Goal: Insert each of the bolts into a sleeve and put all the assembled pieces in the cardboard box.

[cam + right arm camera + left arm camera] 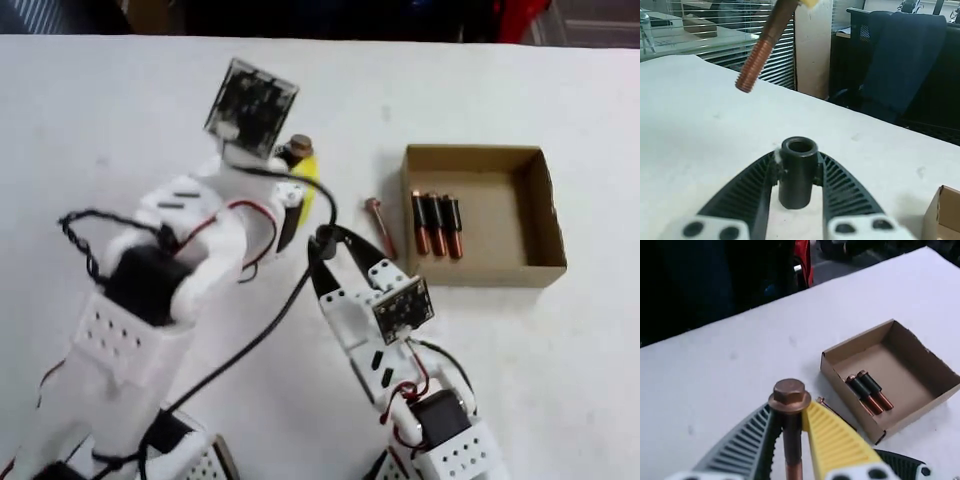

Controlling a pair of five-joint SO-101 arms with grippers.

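Inside left hand [790,411], bolt [789,394] (end cropped), sleeve [799,177] in right hand [797,161]

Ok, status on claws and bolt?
Left claw shut on bolt. Right claw shut on sleeve, upright. Bolt not yet in sleeve. Second bolt lies loose beside box.

Right gripper [799,161]: black ribbed jaws closed on either side of a short black sleeve [799,175], which stands upright with its open bore facing up. Above and beyond it hangs a copper bolt [762,47], tilted, threaded tip lowermost, apart from the sleeve. A yellow piece [808,3] touches its upper end. A white tabletop [695,120] lies beneath, and a corner of the cardboard box [943,216] sits nearby.
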